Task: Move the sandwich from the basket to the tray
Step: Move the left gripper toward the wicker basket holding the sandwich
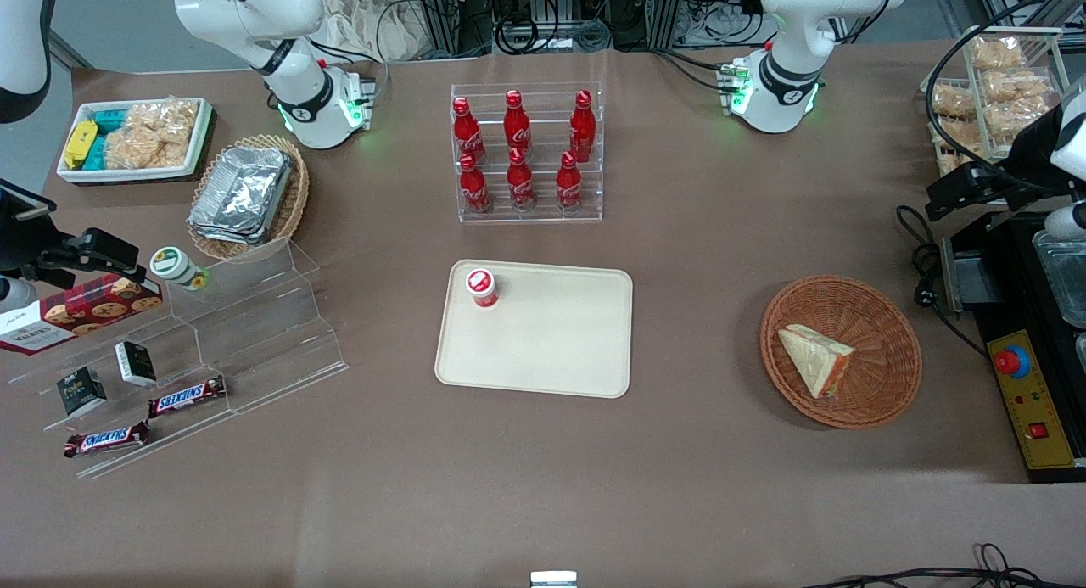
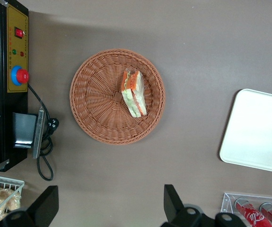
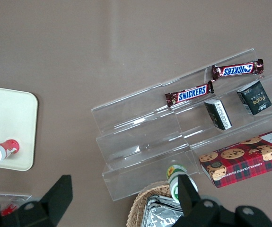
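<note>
Tray (image 1: 543,350) is the landmark, middle of the brown table (image 1: 543,486). Going across the front view from the parked arm's end: white bin of snacks (image 1: 136,138) and a lighter wicker basket with foil containers (image 1: 246,193), both toward that end and farther from the front camera than the tray. Nearer the camera than those, a clear stepped acrylic stand (image 1: 246,333) with a cookie box (image 1: 81,312), a small green-lidded jar (image 1: 178,267), two dark small boxes (image 1: 136,363) and two Snickers bars (image 1: 187,395).

Red-capped small bottle (image 1: 481,287) stands upright on the tray, in the corner toward the parked arm and away from the camera. Rack of six red cola bottles (image 1: 522,151) sits farther from the camera than the tray.

Basket (image 1: 840,350) lies well apart from the tray, toward the working arm's end. Sandwich (image 1: 816,359) lies in the basket, off its centre; not on the tray yet. Black control box with a red button (image 1: 1031,397) is just past the basket at the table edge.

Gripper (image 2: 109,208) in the left wrist view: fingers (image 2: 46,204) spread wide apart, holding nothing, hovering high above the table near the basket (image 2: 118,96), with the sandwich (image 2: 133,92) clear of them.
</note>
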`<action>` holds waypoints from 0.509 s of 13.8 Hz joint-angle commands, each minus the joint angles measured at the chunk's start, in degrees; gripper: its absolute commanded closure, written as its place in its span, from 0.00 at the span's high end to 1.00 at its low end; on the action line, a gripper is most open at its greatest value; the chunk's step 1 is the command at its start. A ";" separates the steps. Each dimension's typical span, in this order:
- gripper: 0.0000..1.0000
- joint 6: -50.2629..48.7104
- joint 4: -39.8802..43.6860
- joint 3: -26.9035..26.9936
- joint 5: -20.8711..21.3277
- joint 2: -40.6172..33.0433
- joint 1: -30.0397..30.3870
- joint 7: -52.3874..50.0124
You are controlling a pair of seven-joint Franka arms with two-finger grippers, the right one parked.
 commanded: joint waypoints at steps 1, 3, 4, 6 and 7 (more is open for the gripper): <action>1.00 1.13 0.84 0.68 -0.06 0.21 -0.83 0.11; 1.00 1.40 0.84 0.77 -0.59 0.30 -1.09 -0.15; 1.00 1.40 0.84 0.77 -0.33 0.30 -1.10 0.28; 1.00 0.53 0.66 0.86 -0.32 0.39 -1.01 -0.76; 1.00 0.52 0.14 0.86 -0.32 0.73 -0.66 -1.64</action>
